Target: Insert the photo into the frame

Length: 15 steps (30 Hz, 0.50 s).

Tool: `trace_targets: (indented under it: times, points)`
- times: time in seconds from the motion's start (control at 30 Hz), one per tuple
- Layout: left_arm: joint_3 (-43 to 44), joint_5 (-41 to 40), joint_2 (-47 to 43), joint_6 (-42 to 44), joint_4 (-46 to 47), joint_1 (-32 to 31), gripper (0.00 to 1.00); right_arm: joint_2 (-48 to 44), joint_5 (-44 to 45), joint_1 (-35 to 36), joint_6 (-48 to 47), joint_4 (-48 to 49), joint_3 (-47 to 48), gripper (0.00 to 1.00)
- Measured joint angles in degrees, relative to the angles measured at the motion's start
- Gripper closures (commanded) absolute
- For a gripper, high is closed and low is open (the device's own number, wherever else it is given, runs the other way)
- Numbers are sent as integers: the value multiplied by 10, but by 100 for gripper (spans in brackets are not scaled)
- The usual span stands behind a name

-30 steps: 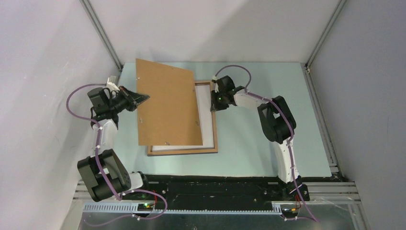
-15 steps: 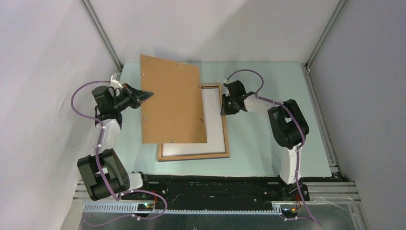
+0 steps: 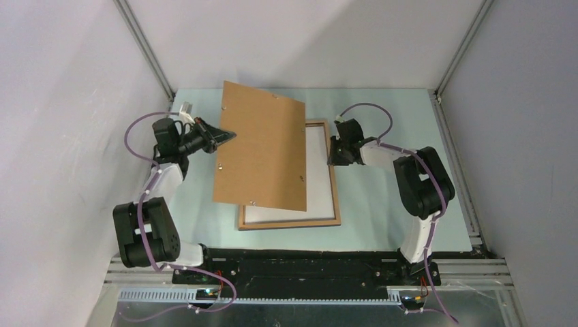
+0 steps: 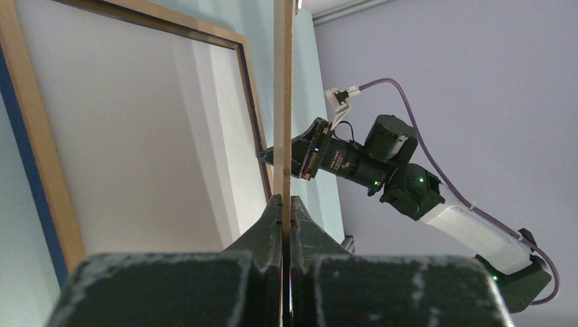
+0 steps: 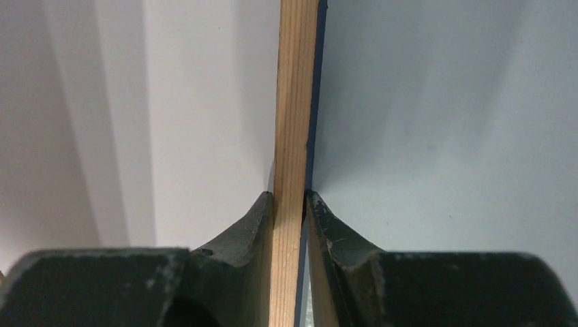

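Holding the backing board (image 3: 262, 146) pinched in my left gripper (image 4: 281, 204) above the frame (image 3: 290, 223), whose right rail my right gripper (image 5: 290, 204) clamps with the photo (image 3: 319, 170) lying white-side-up inside, I'd lower the board level and square.

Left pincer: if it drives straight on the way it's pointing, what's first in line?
The left pincer grips the board, which would travel along. Past the board's far edge, the right pincer, clamped on the frame, sits nearly in line: likely first contact, though relative height is unclear.
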Motion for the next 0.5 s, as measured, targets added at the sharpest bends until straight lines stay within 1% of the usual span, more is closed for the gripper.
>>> trace_targets:
  times: [0.23,0.33,0.37,0.4,0.43,0.47,0.5]
  points:
    - [-3,-1,26,-29,35,-24,100,-24,31,1,11,10,-31,92]
    - [-4,-1,31,-41,47,-32,100,-28,44,5,13,13,-37,90]
    - [-7,-1,31,-45,54,-34,100,-28,48,6,14,14,-38,85]
    - [-11,-2,31,-50,64,-38,100,-29,50,7,15,16,-39,82]
    - [-15,-2,31,-53,71,-40,100,-30,51,7,15,16,-39,73]
    - [-19,-2,31,-57,76,-42,100,-30,53,7,15,17,-40,69]
    - [-26,-3,31,-63,84,-45,100,-31,53,7,16,18,-41,60]
